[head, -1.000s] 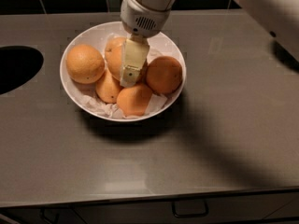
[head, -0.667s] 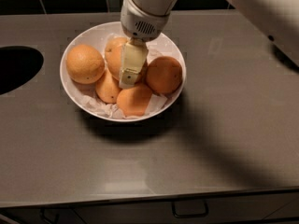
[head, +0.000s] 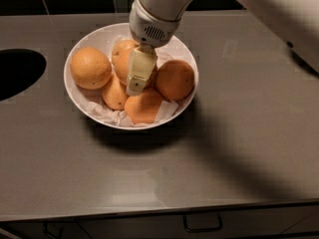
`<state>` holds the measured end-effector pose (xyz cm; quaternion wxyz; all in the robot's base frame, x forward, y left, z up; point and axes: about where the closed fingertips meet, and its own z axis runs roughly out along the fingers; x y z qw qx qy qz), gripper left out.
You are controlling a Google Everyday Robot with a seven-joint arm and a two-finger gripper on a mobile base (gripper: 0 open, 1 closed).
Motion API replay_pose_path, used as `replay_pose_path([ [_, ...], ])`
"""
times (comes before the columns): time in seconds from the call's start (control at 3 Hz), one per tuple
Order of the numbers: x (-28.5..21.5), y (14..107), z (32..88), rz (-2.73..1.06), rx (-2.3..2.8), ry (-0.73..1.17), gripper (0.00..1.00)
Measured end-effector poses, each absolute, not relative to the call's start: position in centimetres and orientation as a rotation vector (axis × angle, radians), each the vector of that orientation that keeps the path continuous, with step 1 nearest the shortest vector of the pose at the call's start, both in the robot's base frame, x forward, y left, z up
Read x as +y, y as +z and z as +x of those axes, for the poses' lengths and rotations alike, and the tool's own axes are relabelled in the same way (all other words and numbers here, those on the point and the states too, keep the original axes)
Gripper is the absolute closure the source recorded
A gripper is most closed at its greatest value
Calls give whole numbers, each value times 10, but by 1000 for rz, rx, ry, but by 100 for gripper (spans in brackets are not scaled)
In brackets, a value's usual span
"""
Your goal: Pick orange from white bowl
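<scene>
End effector (head: 134,87) over round orange (head: 121,59), glossy white bowl (head: 99,35).

Nothing readable here as far as I can see: no text, labels, brand marks or numbers on the white bowl (head: 97,36) or the tabletop (head: 239,148). The hand (head: 135,87) is above the fruit in the bowl. Its pale casing is plain too, with just a small dark dot and no lettering.
</scene>
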<state>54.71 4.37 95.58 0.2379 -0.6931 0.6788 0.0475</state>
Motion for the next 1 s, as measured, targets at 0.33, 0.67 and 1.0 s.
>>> replay_pose_path([
  [0.33,46,951,549,-1908,1859,144,10],
  [0.67,49,944,551,-1924,1857,168,12],
  [1.0,50,943,551,-1930,1856,174,14],
])
